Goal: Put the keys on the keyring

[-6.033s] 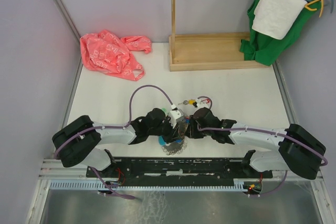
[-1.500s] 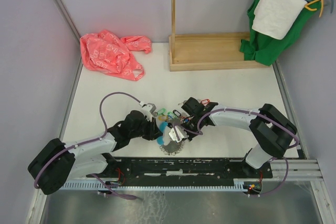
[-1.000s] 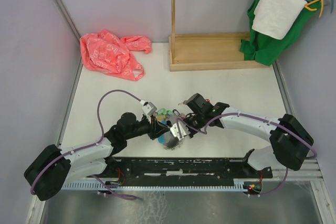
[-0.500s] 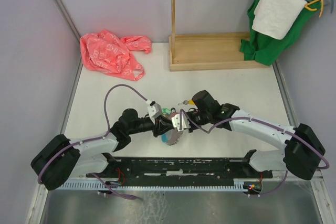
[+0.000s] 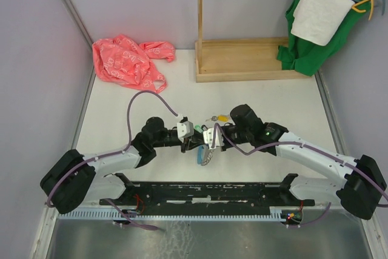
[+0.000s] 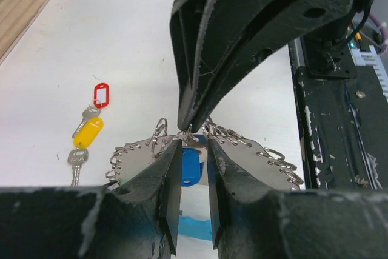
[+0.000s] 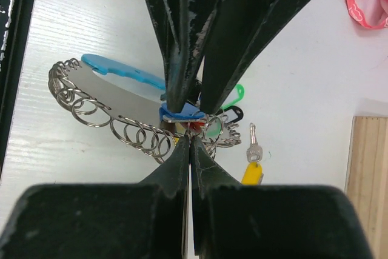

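Risk first. My left gripper (image 6: 194, 150) has its jaws drawn to a narrow gap, pinching the large grey coiled-metal keyring with its light-blue sleeve (image 7: 91, 113) at a blue plastic tag (image 6: 191, 165). My right gripper (image 7: 189, 141) has its jaws pressed together, tips against the ring's rim; what they nip I cannot tell. The ring sits between the two grippers near the table's front edge. With two arms on one ring, uneven pulling could wrench it out of the lighter grip and drop it. The loose silver keys with yellow and red oblong tags (image 6: 88, 131) lie apart, not yet threaded.

Surroundings: plain lilac walls; a flat white table (image 5: 273, 101); a pale wooden stand (image 5: 242, 59) at the rear; a crumpled pink printed cloth (image 5: 127, 62) rear left. Neither stand nor cloth is near the work.
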